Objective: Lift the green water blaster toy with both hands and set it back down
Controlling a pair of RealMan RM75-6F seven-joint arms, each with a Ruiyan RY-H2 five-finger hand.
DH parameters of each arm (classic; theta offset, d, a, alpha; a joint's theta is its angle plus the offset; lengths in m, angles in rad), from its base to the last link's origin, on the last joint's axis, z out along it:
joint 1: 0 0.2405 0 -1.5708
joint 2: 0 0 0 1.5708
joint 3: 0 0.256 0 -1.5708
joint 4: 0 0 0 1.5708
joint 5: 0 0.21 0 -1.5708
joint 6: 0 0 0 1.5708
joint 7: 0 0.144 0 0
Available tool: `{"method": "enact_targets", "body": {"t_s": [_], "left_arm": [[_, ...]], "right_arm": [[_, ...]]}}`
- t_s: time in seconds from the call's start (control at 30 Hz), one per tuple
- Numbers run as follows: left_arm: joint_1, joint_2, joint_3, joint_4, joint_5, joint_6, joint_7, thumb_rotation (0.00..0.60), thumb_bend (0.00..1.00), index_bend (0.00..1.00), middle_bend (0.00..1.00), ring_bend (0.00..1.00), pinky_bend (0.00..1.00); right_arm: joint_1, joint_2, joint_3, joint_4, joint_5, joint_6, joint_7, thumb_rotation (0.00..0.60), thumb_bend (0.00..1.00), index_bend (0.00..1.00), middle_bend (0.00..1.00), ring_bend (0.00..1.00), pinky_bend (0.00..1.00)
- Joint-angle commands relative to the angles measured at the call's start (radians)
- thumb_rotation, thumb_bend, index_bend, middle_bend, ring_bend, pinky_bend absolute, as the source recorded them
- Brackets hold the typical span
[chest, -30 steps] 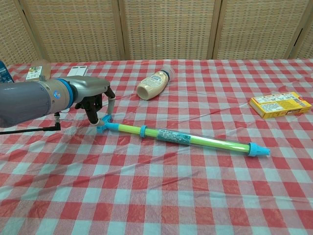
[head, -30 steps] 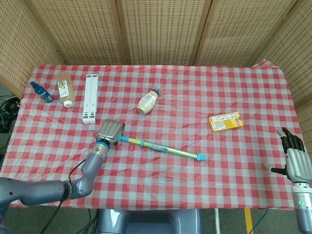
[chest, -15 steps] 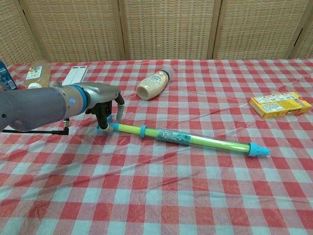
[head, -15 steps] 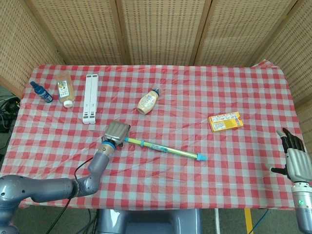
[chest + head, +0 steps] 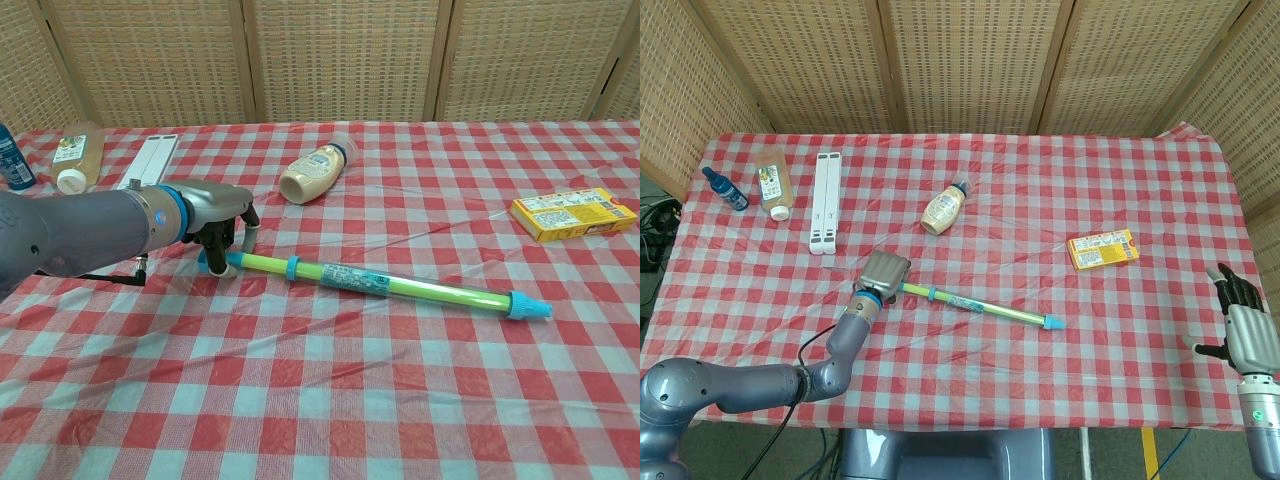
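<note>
Head view: the long green water blaster toy with blue ends (image 5: 975,305) lies flat near the middle of the red-and-white checked table (image 5: 1120,330), its long axis running from the left hand (image 5: 884,272) down toward the right front corner, blue nozzle tip pointing that way. The left hand covers the handle end; its grasp is hidden here. The right hand (image 5: 1246,325) hangs off the right edge, fingers apart, holding nothing. A cream squeeze bottle (image 5: 944,208) lies on its side behind.

Chest view: the left hand (image 5: 218,215) has its fingers curled down around the blaster's (image 5: 400,285) blue handle end, touching it. A yellow carton (image 5: 573,213) sits near the right edge.
</note>
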Motion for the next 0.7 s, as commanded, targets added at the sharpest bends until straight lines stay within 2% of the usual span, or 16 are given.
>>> {"method": "enact_targets", "body": {"t_s": [0.03, 0.13, 0.27, 0.53, 0.7], "left_arm": [[0.000, -0.002, 0.001, 0.002, 0.002, 0.003, -0.004, 0.600, 0.41, 0.53, 0.86, 0.81, 0.73], [0.003, -0.003, 0.001, 0.001, 0.008, 0.013, -0.010, 0.600, 0.51, 0.63, 0.86, 0.81, 0.73], [0.016, 0.018, -0.015, -0.034, 0.033, 0.059, -0.034, 0.600, 0.58, 0.75, 0.87, 0.82, 0.73], [0.064, 0.124, -0.046, -0.186, 0.089, 0.146, -0.096, 0.600, 0.64, 0.86, 0.91, 0.86, 0.75], [0.095, 0.181, -0.058, -0.271, 0.103, 0.207, -0.113, 0.600, 0.64, 0.87, 0.92, 0.87, 0.76]], "right_arm": [[-0.001, 0.001, 0.001, -0.001, -0.001, 0.003, 0.002, 0.600, 0.09, 0.02, 0.00, 0.00, 0.00], [-0.002, 0.001, 0.002, -0.001, -0.002, 0.007, 0.005, 0.600, 0.09, 0.02, 0.00, 0.00, 0.00], [-0.004, 0.003, 0.001, -0.003, -0.006, 0.011, 0.009, 0.600, 0.09, 0.02, 0.00, 0.00, 0.00], [-0.007, 0.008, -0.005, -0.023, -0.023, 0.026, 0.000, 0.600, 0.09, 0.03, 0.00, 0.00, 0.00], [-0.012, 0.014, -0.007, -0.043, -0.039, 0.045, -0.005, 0.600, 0.09, 0.05, 0.00, 0.00, 0.00]]}}
